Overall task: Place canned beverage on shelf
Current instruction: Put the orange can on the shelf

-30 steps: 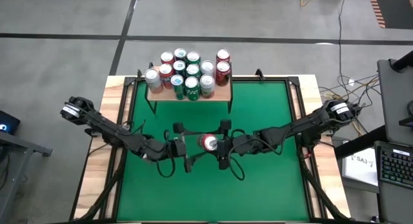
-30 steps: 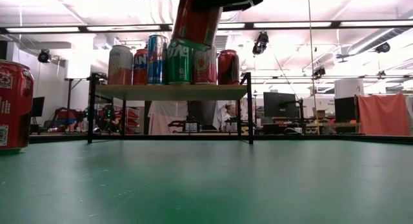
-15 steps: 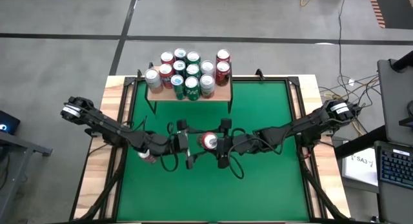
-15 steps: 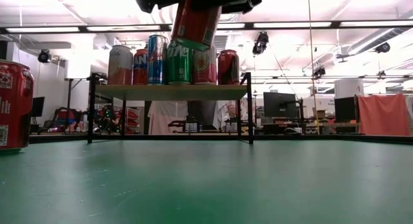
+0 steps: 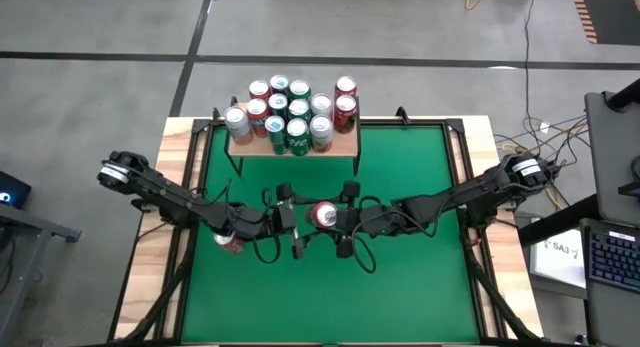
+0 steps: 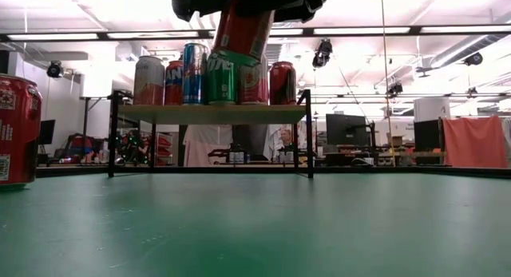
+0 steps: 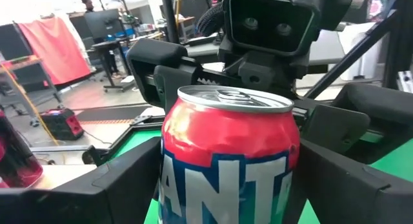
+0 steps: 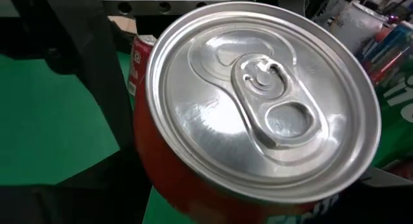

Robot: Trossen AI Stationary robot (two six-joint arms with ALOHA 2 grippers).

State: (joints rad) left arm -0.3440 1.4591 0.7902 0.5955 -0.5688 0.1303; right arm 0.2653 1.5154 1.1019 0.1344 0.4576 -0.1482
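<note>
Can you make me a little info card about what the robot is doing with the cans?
Held thing: red can, lifted above the green table, tilted
Right end effector: shut on the red can
Left end effector: open, fingers either side of the same can
Shelf: at the table's far edge, crowded with shelf cans
Also there: spare red can, standing on the table by the left arm

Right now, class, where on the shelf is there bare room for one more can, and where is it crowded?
The shelf is bare along its front right corner, below the right-hand red cans. Its left and middle are packed with cans. The held can hangs over the green table, between both arms' fingers.
</note>
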